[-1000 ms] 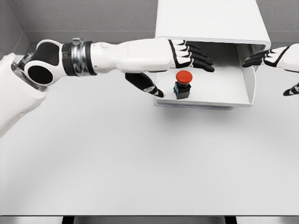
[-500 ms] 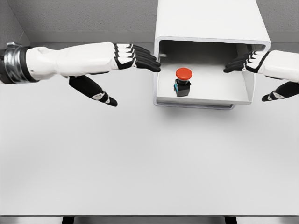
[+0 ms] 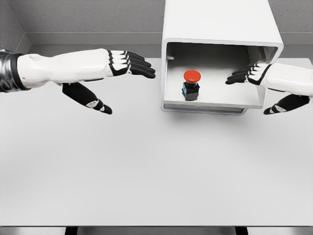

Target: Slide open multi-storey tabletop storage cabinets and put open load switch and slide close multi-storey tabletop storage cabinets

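A white cabinet [image 3: 222,22] stands at the far side of the grey table [image 3: 146,171], right of the middle. Its drawer [image 3: 215,100] is pulled out toward the near side, open at the top, with a low front wall and a taller wall on the right. The switch [image 3: 191,84] stands upright on the drawer floor, left of the drawer's middle; its red round cap is on top and its dark body with a blue band is below. It touches neither hand.

The left hand [image 3: 117,68] hangs over the table to the left of the cabinet, apart from it. Its four fingers [image 3: 139,66] are stretched out straight and pressed together, pointing right toward the cabinet's left wall with a gap between. Its thumb [image 3: 90,99] sticks out separately toward the near side, well spread from the rest. The hand holds nothing.

The right hand [image 3: 266,81] comes in from the right edge and reaches over the drawer's right wall. Its fingers [image 3: 242,76] are straight and close together, pointing left into the drawer, with their tips near the switch but clearly apart from it. Its thumb [image 3: 283,104] hangs outside the drawer, on the near right, spread away from the fingers. This hand holds nothing either.
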